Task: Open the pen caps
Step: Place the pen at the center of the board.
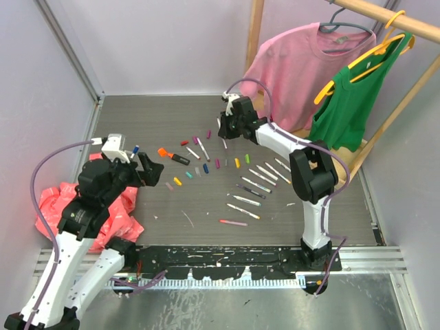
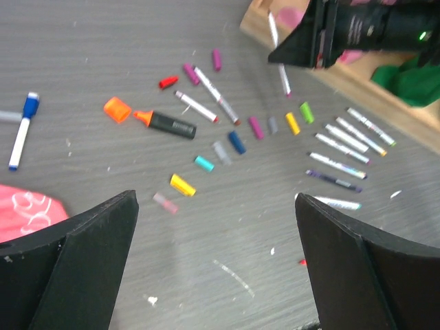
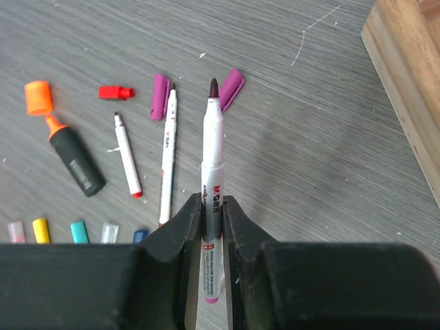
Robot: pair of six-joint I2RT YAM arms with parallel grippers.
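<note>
Right wrist: lower barrel of the pen (image 3: 212, 158) is partly covered by the right gripper (image 3: 212, 206) fingers (image 3: 177, 230); five caps (image 3: 79, 232) along the bottom left lose their lower ends behind the gripper body, blue one (image 3: 139, 235) nearly gone; wooden base (image 3: 405, 89) runs off the right edge. Left wrist: pink cap (image 2: 165, 202) and grey cap (image 2: 221, 151) are smeared; a red bit (image 2: 302, 261) sits mostly behind the left gripper (image 2: 214, 199) finger, I can't identify it; pink cloth (image 2: 27, 210) is cut by the left edge. Top camera: I can't read pen labels, too small.

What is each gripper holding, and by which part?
Right gripper: uncapped pen, gripped by its barrel around the middle. Left gripper: open, holding nothing.
</note>
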